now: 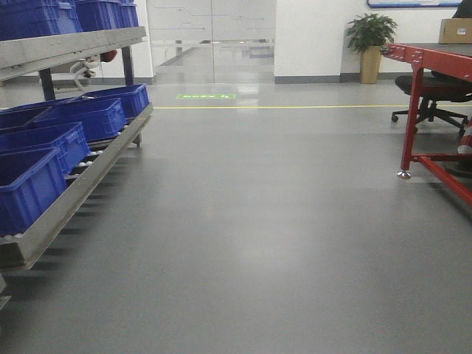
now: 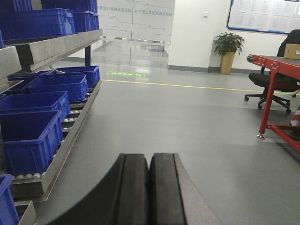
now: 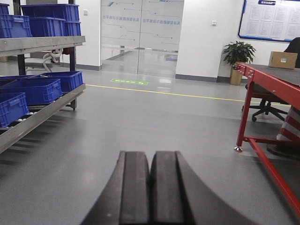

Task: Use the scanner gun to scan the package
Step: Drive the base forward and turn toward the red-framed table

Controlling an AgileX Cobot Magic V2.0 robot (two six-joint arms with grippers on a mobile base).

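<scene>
The scanner gun is out of view in every frame. A tan cardboard box point(image 1: 455, 30) point(image 2: 291, 50) point(image 3: 282, 59) stands far off on the red table; at this distance I cannot tell if it is the package. My left gripper point(image 2: 149, 159) is shut, its black pads pressed together with nothing between them, held above the grey floor. My right gripper point(image 3: 150, 157) is shut the same way and holds nothing. Neither gripper shows in the front view.
A roller rack point(image 1: 70, 203) with several blue bins point(image 1: 85, 118) runs along the left. The red-framed table point(image 1: 428, 55) stands at the right, with a black office chair point(image 1: 435, 92) behind it. A potted plant point(image 1: 371, 44) and glass doors point(image 1: 210, 40) are at the back.
</scene>
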